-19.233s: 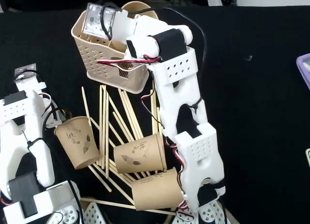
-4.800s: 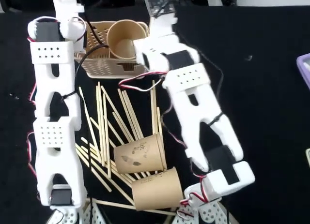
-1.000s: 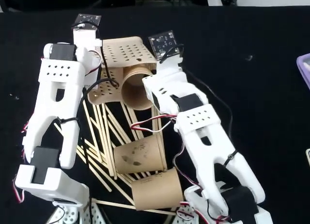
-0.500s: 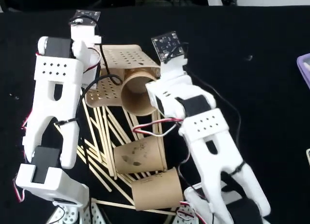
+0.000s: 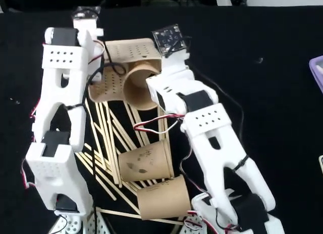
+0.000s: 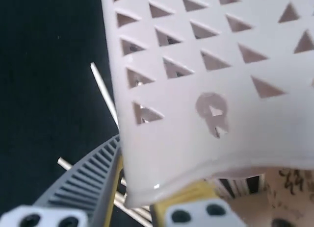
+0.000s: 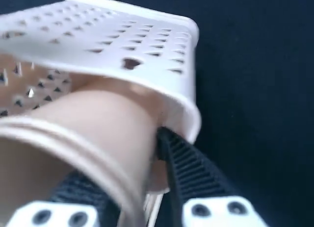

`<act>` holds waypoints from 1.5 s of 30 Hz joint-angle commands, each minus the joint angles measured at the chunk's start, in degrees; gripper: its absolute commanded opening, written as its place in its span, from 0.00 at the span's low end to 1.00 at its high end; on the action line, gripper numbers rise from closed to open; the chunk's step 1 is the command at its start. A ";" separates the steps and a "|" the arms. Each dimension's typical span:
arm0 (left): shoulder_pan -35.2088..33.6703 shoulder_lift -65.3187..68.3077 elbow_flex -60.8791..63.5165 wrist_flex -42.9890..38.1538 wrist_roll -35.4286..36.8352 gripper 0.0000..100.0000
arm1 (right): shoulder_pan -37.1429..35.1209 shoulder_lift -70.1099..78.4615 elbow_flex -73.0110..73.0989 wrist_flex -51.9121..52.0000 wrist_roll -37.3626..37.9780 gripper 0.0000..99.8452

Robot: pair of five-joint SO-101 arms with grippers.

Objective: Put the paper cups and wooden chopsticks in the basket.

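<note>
Black table (image 5: 282,92): left tool (image 6: 140,202) clamps tipped basket (image 5: 126,54), right tool (image 7: 137,188) opens around the wall of 1 paper cup (image 5: 139,87) half inside it; 2 cups (image 5: 146,162) + chopsticks (image 5: 108,128) loose behind tools, not yet in.

The white left arm (image 5: 60,107) and white right arm (image 5: 212,128) are both reaching forward.
The left gripper (image 6: 142,197) is pinching a beige plastic basket (image 6: 221,65); the right gripper (image 7: 132,178) is opening around the wall of a tan paper cup (image 7: 88,124).
</note>
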 commanded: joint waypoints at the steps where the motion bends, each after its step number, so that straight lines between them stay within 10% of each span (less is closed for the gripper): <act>1: -1.19 0.70 -9.19 0.18 0.26 0.03 | 0.79 0.57 -3.38 -1.23 0.35 0.14; 15: -1.27 7.56 -11.47 0.09 0.70 0.03 | -0.18 -10.77 -3.47 9.67 3.08 0.29; 27: -1.10 7.82 -11.47 0.26 0.70 0.03 | 2.02 -14.02 12.09 -1.58 3.08 0.41; 45: 1.10 7.91 -11.30 0.35 0.70 0.03 | 2.02 -1.01 14.81 -22.24 2.46 0.21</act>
